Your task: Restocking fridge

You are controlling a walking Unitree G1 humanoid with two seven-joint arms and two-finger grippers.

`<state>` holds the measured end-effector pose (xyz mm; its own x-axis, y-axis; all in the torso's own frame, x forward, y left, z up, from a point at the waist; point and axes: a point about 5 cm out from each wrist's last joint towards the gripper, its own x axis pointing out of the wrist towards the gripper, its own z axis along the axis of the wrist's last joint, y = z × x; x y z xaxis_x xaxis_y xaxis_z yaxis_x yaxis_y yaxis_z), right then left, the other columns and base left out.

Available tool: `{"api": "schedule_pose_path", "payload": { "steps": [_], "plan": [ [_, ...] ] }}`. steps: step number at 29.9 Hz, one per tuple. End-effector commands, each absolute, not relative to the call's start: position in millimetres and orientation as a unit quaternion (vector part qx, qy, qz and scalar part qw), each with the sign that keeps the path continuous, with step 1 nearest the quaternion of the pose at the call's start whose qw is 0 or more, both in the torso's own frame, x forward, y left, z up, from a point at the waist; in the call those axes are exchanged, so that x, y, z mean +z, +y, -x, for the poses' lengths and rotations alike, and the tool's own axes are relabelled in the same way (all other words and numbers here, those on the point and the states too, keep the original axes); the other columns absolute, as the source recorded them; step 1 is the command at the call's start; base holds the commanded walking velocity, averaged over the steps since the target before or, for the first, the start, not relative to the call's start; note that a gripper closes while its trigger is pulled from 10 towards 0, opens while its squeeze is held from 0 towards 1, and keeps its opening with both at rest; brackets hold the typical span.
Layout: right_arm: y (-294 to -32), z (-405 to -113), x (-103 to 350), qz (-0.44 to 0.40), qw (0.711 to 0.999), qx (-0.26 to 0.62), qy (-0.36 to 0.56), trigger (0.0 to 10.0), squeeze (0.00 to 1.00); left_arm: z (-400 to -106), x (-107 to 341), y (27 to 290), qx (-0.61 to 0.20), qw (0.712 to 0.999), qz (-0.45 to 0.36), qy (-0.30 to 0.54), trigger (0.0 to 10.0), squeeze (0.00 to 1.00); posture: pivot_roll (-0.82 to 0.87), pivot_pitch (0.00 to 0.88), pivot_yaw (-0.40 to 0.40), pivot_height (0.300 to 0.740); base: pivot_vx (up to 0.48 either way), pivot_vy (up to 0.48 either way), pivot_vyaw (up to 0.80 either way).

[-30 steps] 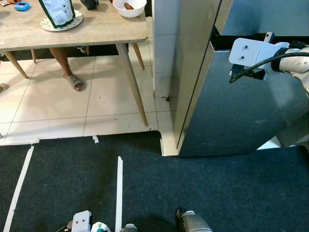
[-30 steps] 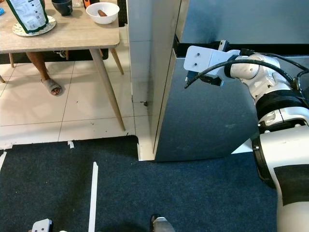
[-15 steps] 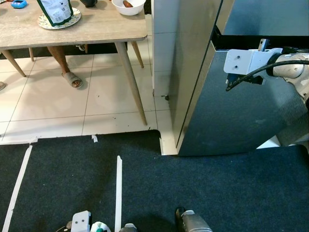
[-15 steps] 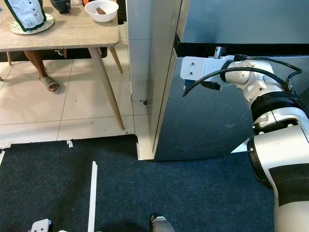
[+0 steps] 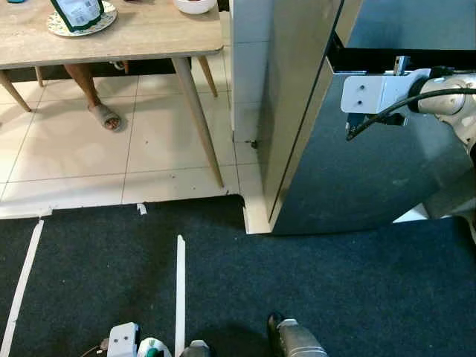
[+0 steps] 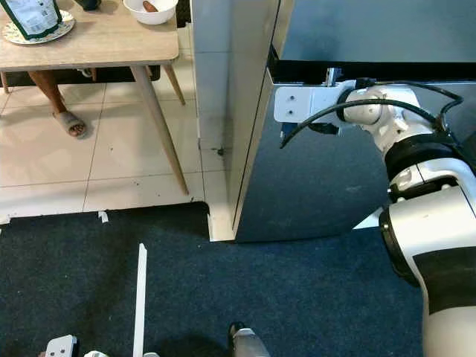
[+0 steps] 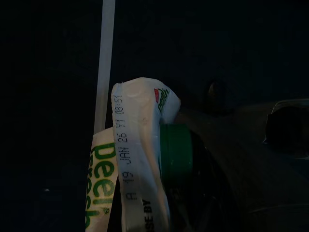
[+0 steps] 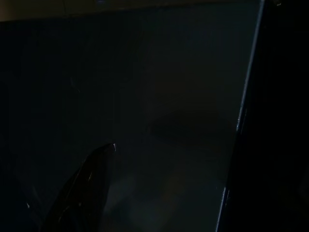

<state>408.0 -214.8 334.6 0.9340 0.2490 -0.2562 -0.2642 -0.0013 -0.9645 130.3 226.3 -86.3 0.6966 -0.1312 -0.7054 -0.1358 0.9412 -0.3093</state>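
Grey fridge (image 6: 320, 186) is standing on the robot's right, lower door (image 5: 372, 171) shut. Right gripper (image 6: 327, 82) is reaching to that door's top edge; can't tell if its fingers are spread or pressed together. Left gripper (image 7: 193, 193) is hanging low over dark carpet (image 5: 223, 282), fingers pinching a white pouch w/ green cap (image 7: 145, 145). Wooden table (image 5: 134, 37) is standing on the tiles (image 5: 97, 156) to the left, w/ a person's sandalled foot (image 5: 104, 117) under it
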Motion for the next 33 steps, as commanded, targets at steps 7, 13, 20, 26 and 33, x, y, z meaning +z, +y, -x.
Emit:
{"api": "schedule_pose_path", "payload": {
  "steps": [7,13,20,26,33],
  "plan": [
    [-219,-406,323,0.696,0.679,0.226,0.063,10.0,0.0,-91,-103,213,-0.007,0.867,0.189,0.461,10.0,0.0,-0.06,0.353,-0.078,0.74,0.0,0.0,0.0],
    [-223,-404,321,0.693,0.676,0.237,0.08,10.0,0.0,-92,-103,212,-0.008,0.867,0.19,0.461,10.0,0.0,-0.06,0.349,-0.076,0.74,0.0,0.0,0.0],
    [-231,-399,314,0.673,0.674,0.279,0.122,10.0,0.0,-93,-103,211,-0.008,0.866,0.19,0.461,10.0,0.0,-0.06,0.341,-0.076,0.74,0.0,0.0,0.0],
    [-234,-396,314,0.667,0.672,0.294,0.131,10.0,0.0,-95,-103,210,-0.009,0.867,0.191,0.46,10.0,0.0,-0.07,0.338,-0.077,0.74,0.0,0.0,0.0],
    [-236,-394,316,0.664,0.67,0.303,0.138,10.0,0.0,-96,-103,209,-0.01,0.867,0.192,0.459,10.0,0.0,-0.07,0.333,-0.077,0.74,0.0,0.0,0.0]
  ]
}}
